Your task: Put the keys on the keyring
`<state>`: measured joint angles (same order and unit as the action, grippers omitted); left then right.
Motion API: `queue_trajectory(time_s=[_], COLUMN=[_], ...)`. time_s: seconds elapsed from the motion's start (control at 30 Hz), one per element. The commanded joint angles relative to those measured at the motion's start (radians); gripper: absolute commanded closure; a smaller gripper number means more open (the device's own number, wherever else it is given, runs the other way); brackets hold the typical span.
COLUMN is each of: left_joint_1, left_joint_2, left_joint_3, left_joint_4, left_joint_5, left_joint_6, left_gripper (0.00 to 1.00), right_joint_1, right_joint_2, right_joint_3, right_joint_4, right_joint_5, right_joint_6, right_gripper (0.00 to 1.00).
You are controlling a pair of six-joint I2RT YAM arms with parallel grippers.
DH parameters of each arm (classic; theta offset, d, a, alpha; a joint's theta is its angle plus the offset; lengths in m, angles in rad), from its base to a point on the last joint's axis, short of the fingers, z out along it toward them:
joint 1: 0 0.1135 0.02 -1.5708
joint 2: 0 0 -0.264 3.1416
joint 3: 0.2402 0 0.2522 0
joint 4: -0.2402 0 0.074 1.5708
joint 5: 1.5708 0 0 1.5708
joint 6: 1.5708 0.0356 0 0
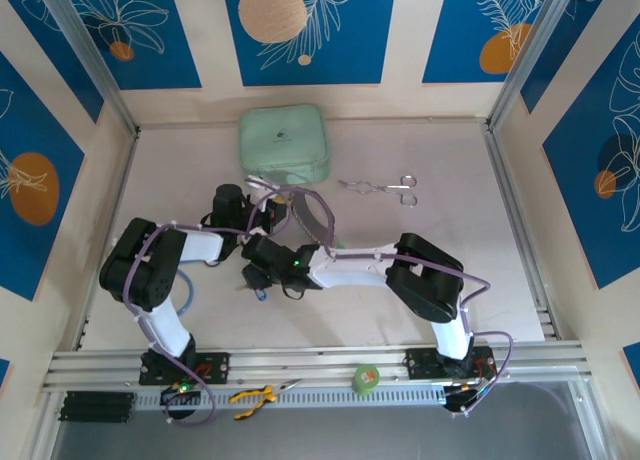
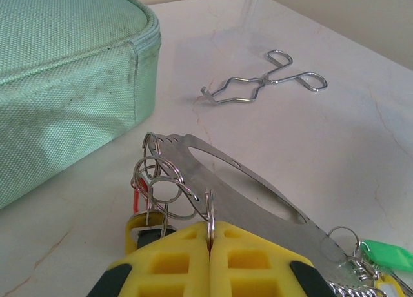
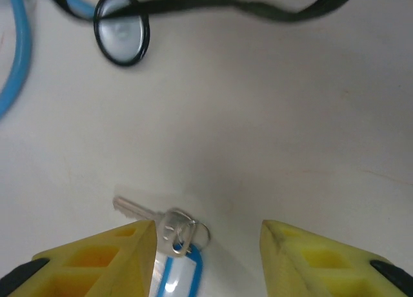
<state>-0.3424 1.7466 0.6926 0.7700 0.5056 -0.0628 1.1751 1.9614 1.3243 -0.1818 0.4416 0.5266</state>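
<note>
Jaws on the right gripper stood well apart with nothing in them, hanging right over a key that lay flat on the table, blue tag attached. It sat close to one pad and well off the other, so I'd centre it first. I'd also pinch the plastic tag or the bow, since a thin blade on that smooth pale top would probably skid. The left gripper was clamped tight on a thin wire loop of the keyring, mid-table. The keyring was a flat shiny steel band with small springy split rings and a green tag. Beyond it were a woven mint pouch and wire forceps.
</note>
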Motion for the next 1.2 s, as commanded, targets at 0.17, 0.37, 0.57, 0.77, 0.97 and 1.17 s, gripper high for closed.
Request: queue_trajectory(time_s=[0.17,0.37,0.57,0.77,0.97,1.17], left_joint_1=[-0.001,-0.001,-0.001,-0.001,-0.003,-0.012], left_joint_2=[-0.007,-0.007,-0.012,-0.005,-0.002,0.005], left_joint_3=[-0.01,-0.006,-0.007,-0.007,-0.004,0.005], left_joint_4=[0.057,0.053,0.049,0.064,0.069,0.065], left_joint_5=[0.037,0.038,0.034,0.038,0.041,0.044], left_joint_6=[-0.008,-0.012,-0.012,-0.022,-0.028,-0.031], left_gripper=[1.0,1.0,1.0,1.0,1.0,1.0], right_joint_1=[0.01,0.011,0.011,0.014,0.001,-0.03], right_joint_2=[0.097,0.163,0.192,0.179,0.076,-0.049], right_joint_3=[0.09,0.158,0.178,0.181,0.044,-0.121], right_joint_4=[-0.16,-0.195,-0.292,-0.41,-0.478,-0.534], right_joint_5=[-0.02,-0.05,-0.031,-0.01,0.007,0.038], right_joint_6=[0.103,0.054,0.046,0.023,0.016,0.045], right_gripper=[0.46,0.43,0.45,0.49,0.53,0.56])
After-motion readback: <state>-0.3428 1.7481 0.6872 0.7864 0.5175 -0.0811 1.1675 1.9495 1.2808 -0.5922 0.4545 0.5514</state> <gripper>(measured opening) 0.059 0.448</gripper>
